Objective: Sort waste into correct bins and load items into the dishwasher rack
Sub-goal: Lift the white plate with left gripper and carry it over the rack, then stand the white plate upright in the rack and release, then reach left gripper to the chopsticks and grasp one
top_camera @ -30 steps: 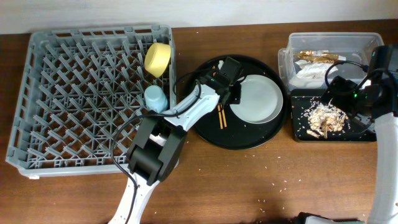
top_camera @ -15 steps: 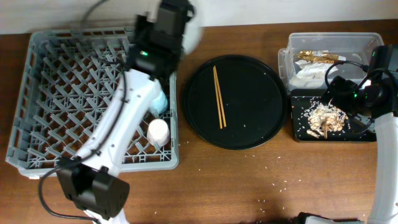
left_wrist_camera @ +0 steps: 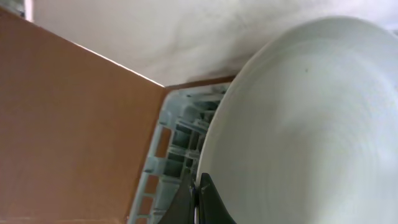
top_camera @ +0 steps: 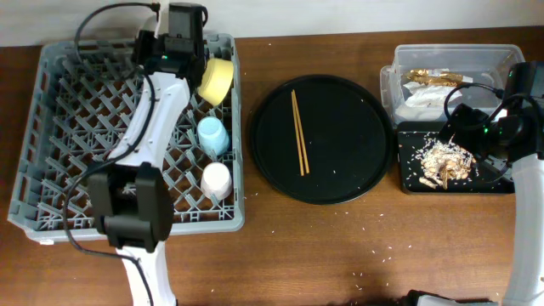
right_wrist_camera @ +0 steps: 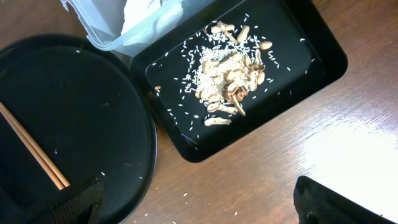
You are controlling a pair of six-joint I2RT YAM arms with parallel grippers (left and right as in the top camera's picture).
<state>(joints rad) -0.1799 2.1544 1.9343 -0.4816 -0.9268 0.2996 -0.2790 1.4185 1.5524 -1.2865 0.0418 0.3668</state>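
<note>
Task mostly done, judging by the layout.

Waste looks sorted:
- Gold wrapper (top_camera: 438, 78) and white napkins (top_camera: 419, 99) are in the clear tub (top_camera: 450, 51).
- Food scraps (top_camera: 442, 160) are heaped in the black rect tray (top_camera: 406, 180).
- A few stray grains lie on the desk (top_camera: 340, 255) and on the round black tray (top_camera: 348, 166).

Loaded in the rack (top_camera: 85, 127), all along its right side:
- Yellow bowl (top_camera: 215, 79), tipped on its side at the far right corner.
- Blue cup (top_camera: 212, 134), mouth down, mid-right.
- White cup (top_camera: 216, 178), just nearer than the blue one.

In progress: plate (left_wrist_camera: 305, 124).
- L claw (left_wrist_camera: 198, 202) is clenched on its rim, holding it on edge over the rack's far side next to the bowl.
- Overhead, the wrist hides the plate, so can't tell if it's seated btwn pegs yet.

Left to do:
- Release the plate.
- Chopsticks (top_camera: 297, 132), lying side by side on the round tray, untouched.

R claw (right_wrist_camera: 199, 208) is released and empty, fingers wide apart, hovering near the black rect tray.

Counts:
- 1 rack, 2 bins, 1 round tray
- 2 cups, 1 bowl, 1 plate
- 2 chopsticks (1 pair)
- 1 wrapper
- Napkins bunched, no. unclear
- 1 scrap heap + loose grains
</note>
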